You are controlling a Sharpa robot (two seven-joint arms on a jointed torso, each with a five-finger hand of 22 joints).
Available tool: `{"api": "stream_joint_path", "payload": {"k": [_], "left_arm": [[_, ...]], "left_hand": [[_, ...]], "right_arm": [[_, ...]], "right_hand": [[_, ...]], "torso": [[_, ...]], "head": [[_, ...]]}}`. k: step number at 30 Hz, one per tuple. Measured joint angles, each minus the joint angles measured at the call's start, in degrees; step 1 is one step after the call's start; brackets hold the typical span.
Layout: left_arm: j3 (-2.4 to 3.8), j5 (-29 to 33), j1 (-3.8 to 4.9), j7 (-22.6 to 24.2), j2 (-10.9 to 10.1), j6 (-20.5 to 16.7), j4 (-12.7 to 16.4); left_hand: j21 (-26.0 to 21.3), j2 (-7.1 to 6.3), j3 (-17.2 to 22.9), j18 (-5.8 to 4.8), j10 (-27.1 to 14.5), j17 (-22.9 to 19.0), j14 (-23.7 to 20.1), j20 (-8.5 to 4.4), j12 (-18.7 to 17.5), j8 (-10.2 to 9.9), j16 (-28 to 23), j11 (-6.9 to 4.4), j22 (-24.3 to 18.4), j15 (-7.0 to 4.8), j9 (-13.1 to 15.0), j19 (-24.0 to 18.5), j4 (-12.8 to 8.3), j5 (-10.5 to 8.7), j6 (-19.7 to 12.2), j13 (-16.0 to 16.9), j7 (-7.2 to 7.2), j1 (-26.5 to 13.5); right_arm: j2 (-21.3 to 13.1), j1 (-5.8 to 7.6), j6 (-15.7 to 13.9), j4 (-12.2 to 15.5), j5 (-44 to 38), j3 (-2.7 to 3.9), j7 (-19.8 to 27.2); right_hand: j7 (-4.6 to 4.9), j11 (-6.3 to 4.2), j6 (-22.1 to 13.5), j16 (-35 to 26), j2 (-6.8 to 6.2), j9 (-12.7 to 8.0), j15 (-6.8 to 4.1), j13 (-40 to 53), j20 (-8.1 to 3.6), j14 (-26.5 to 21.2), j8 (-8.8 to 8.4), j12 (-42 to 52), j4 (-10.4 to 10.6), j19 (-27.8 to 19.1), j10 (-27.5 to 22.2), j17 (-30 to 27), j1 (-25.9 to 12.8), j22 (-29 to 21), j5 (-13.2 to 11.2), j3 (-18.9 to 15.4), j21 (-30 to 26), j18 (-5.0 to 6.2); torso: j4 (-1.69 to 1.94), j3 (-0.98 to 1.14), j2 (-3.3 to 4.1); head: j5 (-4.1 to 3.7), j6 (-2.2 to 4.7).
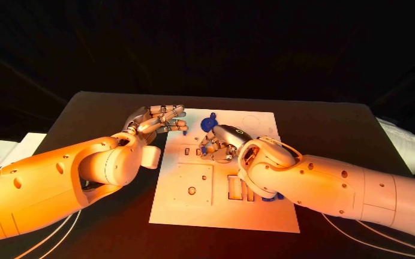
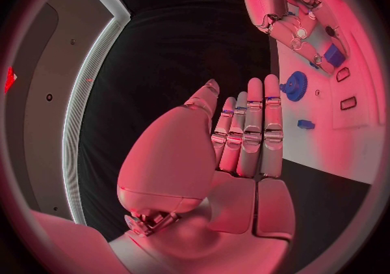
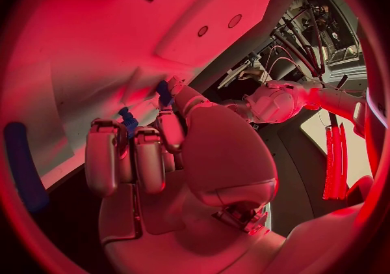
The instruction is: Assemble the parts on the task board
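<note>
White task board [image 1: 186,202] lies under my right hand [image 1: 221,143], fingers curled on a blue part [image 3: 129,120]; my left hand [image 1: 158,119] hovers spread, holding nothing.

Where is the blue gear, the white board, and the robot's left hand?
blue gear [image 2: 294,85], left wrist view, on its toothed face.
task board [image 1: 186,202], head view, on a bare patch near its front edge.
left hand [image 1: 158,118], head view, on its middle.
</note>
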Motion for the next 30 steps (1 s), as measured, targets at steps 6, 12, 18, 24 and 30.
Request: {"api": "stream_joint_path", "payload": {"k": [6,12,18,24,30], "left_arm": [[0.0,0.03,0.0,0.0,-0.02,0.0,0.03],[0.0,0.05,0.0,-0.03,-0.02,0.01,0.12],[0.0,0.07,0.0,-0.06,-0.06,0.01,0.18],[0.0,0.09,0.0,-0.08,-0.12,0.02,0.23],[0.0,0.1,0.0,-0.11,-0.07,0.03,0.32]], "left_hand": [[0.04,0.0,0.0,0.0,0.0,0.0,0.0,0.0,0.0,0.0,0.0,0.0,0.05,0.0,0.0,0.0,0.0,0.0,0.0,0.0,0.0,0.0],[0.22,0.0,0.0,0.0,0.0,0.08,0.0,0.0,0.0,0.0,0.0,0.0,0.04,0.0,0.0,0.0,0.0,0.0,0.0,0.0,0.0,0.0],[0.22,0.0,0.0,0.0,0.0,0.08,0.0,0.0,0.0,0.0,0.0,0.0,0.04,0.0,0.0,0.0,0.0,0.0,0.0,0.0,0.0,0.0],[0.22,0.0,0.0,0.0,0.0,0.08,0.0,0.0,0.0,0.0,0.0,0.0,0.06,0.0,0.0,0.0,0.0,0.0,0.0,0.0,0.0,0.0],[0.22,0.0,0.0,0.0,0.0,0.07,0.0,0.0,0.0,0.0,0.0,0.0,0.09,0.0,0.0,0.0,0.0,0.0,0.0,0.0,0.0,0.0]], "right_arm": [[0.21,0.02,0.61,-0.11,-0.59,0.15,-0.47],[0.27,0.04,0.88,-0.3,-1.26,0.22,-0.85],[0.07,0.08,1.1,-0.31,-2.13,0.27,-1.27],[0.1,0.16,1.68,-0.29,-3.18,0.36,-1.81],[0.42,0.23,2.47,-0.47,-3.95,0.4,-2.29]], "right_hand": [[0.0,0.0,0.0,0.0,-0.22,0.02,0.0,-0.82,0.0,0.0,0.0,0.0,-0.17,0.0,0.0,0.0,-0.22,-0.21,-0.27,0.17,-0.25,0.0],[-0.03,0.01,0.03,0.0,-0.37,0.05,0.0,-1.27,0.0,0.0,0.0,0.0,-0.17,0.0,-0.01,-0.01,-0.42,-0.27,-0.27,0.17,-0.25,0.0],[-0.13,-0.22,0.14,0.0,-0.59,0.43,0.0,-3.44,0.23,0.0,0.0,-0.96,-0.17,-0.22,-0.23,-0.01,-1.07,-0.59,-0.38,0.16,-0.48,0.0],[-0.16,-0.05,0.17,-0.32,-0.95,0.73,0.0,-5.17,0.22,0.0,-0.17,-2.01,-0.34,-0.64,-0.89,-0.01,-1.44,-1.35,-0.46,0.33,-0.87,0.0],[0.16,0.31,-0.16,-0.67,-1.64,0.4,0.0,-5.91,0.32,0.0,-0.82,-3.63,-0.34,-1.15,-1.96,-0.02,-2.6,-2.3,-0.69,0.34,-1.54,0.0]], "torso": [[-0.02,0.0,-0.01],[-0.02,0.01,-0.04],[-0.02,0.01,-0.05],[-0.03,0.01,-0.05],[0.0,0.01,-0.04]], "head": [[0.15,-0.16],[0.13,-0.25],[0.0,-0.27],[-0.06,-0.24],[-0.18,-0.27]]}}
